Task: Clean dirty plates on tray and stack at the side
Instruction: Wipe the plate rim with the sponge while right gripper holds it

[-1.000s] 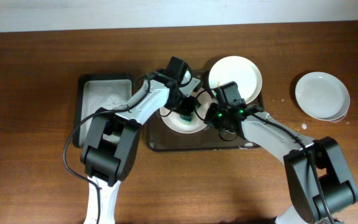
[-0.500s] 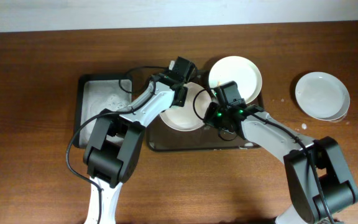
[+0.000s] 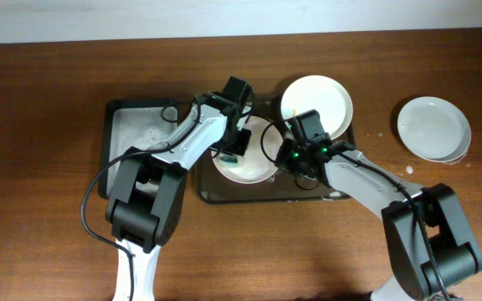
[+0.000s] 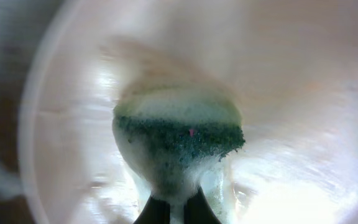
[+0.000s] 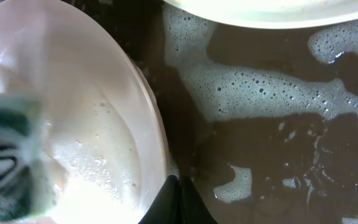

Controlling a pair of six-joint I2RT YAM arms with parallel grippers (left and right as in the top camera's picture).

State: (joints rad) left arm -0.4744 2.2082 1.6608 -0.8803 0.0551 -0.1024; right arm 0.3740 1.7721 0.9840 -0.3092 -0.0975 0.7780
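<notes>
A white plate point(image 3: 253, 167) lies on the left half of the dark tray point(image 3: 258, 196). My left gripper point(image 3: 233, 140) is shut on a green foamy sponge point(image 4: 178, 134) and presses it on the plate's soapy inside point(image 4: 303, 93). My right gripper point(image 3: 281, 159) is shut on that plate's right rim point(image 5: 157, 143), with wet foam point(image 5: 260, 93) on the tray beside it. A second white plate point(image 3: 316, 104) leans on the tray's far right corner. A clean white plate point(image 3: 432, 127) sits on the table at the right.
A dark tub point(image 3: 136, 134) with white foam stands left of the tray. The brown table point(image 3: 48, 209) extends around both.
My left gripper with the sponge swept over the plate, from its middle to the far edge and back to the left part. The right gripper kept its hold on the rim.
</notes>
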